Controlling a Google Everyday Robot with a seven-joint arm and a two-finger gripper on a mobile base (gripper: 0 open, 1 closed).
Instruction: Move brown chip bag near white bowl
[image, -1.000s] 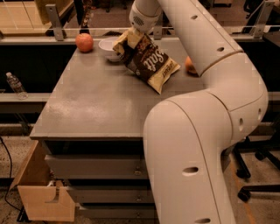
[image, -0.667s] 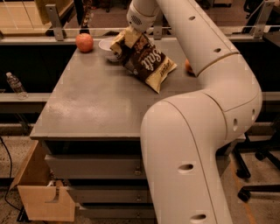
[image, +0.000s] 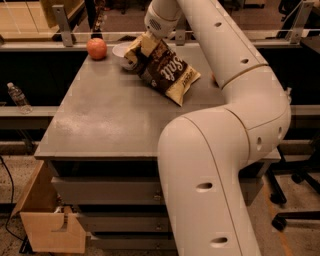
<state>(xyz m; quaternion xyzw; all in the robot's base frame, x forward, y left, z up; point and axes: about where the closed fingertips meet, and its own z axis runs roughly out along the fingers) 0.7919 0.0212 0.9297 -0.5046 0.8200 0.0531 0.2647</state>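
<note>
The brown chip bag (image: 167, 70) lies tilted on the grey table (image: 110, 120) at the far middle, with its lower pale-yellow end resting on the tabletop. My gripper (image: 142, 46) comes down from above and is shut on the bag's upper end. That end is raised right beside the white bowl (image: 120, 49) and overlaps the bowl's right rim. The bowl stands at the table's far edge and is partly hidden by the bag.
An orange fruit (image: 97, 48) sits at the far left corner. A second orange thing (image: 213, 77) peeks out behind my arm on the right. A metal rail (image: 60, 17) runs behind the table. An open cardboard box stands at lower left, and a water bottle (image: 18, 97) stands on a left ledge.
My gripper has edged slightly left with the bag's upper end, closer to the bowl. The bag's lower end has stayed about where it was.
</note>
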